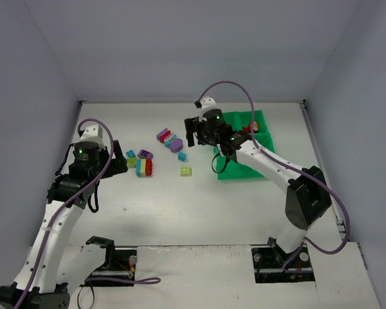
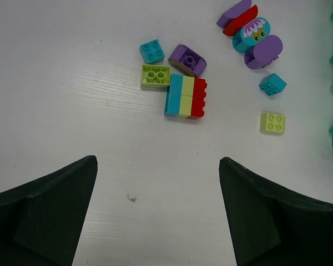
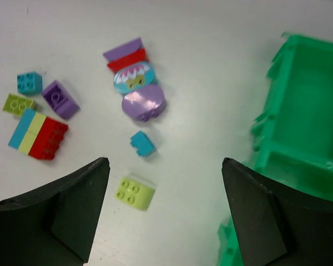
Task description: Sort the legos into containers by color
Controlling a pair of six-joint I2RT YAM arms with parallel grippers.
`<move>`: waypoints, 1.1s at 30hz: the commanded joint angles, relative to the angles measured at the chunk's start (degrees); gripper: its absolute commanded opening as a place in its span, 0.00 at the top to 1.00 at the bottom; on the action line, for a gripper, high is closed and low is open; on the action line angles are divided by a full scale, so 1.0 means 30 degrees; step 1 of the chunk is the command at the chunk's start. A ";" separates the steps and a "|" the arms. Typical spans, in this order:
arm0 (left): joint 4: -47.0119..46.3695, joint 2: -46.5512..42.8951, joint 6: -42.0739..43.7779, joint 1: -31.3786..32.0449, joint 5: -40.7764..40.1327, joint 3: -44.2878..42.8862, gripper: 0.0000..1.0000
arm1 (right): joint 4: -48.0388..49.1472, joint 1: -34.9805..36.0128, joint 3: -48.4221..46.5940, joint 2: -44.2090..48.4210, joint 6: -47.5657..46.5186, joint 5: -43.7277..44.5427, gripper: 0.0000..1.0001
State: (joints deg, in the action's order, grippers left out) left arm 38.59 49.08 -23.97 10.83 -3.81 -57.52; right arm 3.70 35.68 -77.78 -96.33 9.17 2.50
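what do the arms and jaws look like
The left arm and right arm have white shells, black joints and a black wrist with a green light. A purple cable loops along each. The jaws are matte black wedges.

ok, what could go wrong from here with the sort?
1. The three-colour stack looks like teal, yellow-green and red pieces joined together; lifted whole, it would likely land mixed in one tray compartment.
2. The purple, red and teal cluster sits touching; the open right tool may nudge neighbours when closing on one.
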 commanded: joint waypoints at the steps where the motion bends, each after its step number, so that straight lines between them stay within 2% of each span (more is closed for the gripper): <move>1: -0.1203 0.0105 -0.0214 0.0081 0.0217 -0.0340 0.16 | 0.0494 0.0847 0.0729 -0.0289 0.2156 0.0749 0.21; 6: -0.1115 0.0076 -0.0185 0.0111 0.0187 -0.0252 0.16 | 0.0698 0.2226 0.0673 -0.2396 0.2424 0.0983 0.21; 11: -0.0793 -0.0070 -0.0156 0.0140 0.0158 -0.0164 0.16 | 0.0962 0.2403 -0.0701 -0.5326 0.0434 -0.1268 0.24; 16: -0.0091 -0.0334 -0.0098 0.0169 0.0041 -0.0193 0.16 | 0.1021 0.2432 -0.1904 -0.7698 -0.1499 -0.0893 0.27; 23: 0.0613 -0.0862 0.0166 0.0199 -0.0486 -0.0164 0.16 | 0.1226 0.2286 -0.3106 -0.9078 -0.2382 -0.0658 0.32; 25: 0.0730 -0.0949 0.0166 0.0228 -0.0545 -0.0105 0.16 | 0.1226 0.2286 -0.3311 -0.9400 -0.2499 -0.0890 0.39; 26: 0.0789 -0.0979 0.0195 0.0228 -0.0574 -0.0105 0.16 | 0.1226 0.2286 -0.3341 -0.9460 -0.2500 -0.1183 0.48; 29: 0.0819 -0.1067 0.0196 0.0228 -0.0633 -0.0018 0.16 | 0.1226 0.2257 -0.3371 -0.9520 -0.2442 -0.1244 0.66; 31: 0.0702 -0.1038 0.0196 0.0228 -0.0575 0.0012 0.16 | 0.1314 0.2286 -0.3313 -0.9228 -0.2470 -0.1332 0.93; 32: 0.0586 -0.1038 0.0196 0.0257 -0.0574 0.0041 0.16 | 0.1343 0.2286 -0.3312 -0.9052 -0.2499 -0.1332 1.00; 33: 0.0526 -0.0980 0.0196 0.0257 -0.0516 0.0041 0.16 | 0.1343 0.2286 -0.3312 -0.8616 -0.2500 -0.1274 1.00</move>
State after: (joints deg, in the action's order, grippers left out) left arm 41.78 46.00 -24.12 11.25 -4.75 -57.04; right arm 6.52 42.78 -85.80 -124.75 2.50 -1.04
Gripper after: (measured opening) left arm 0.840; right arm 0.170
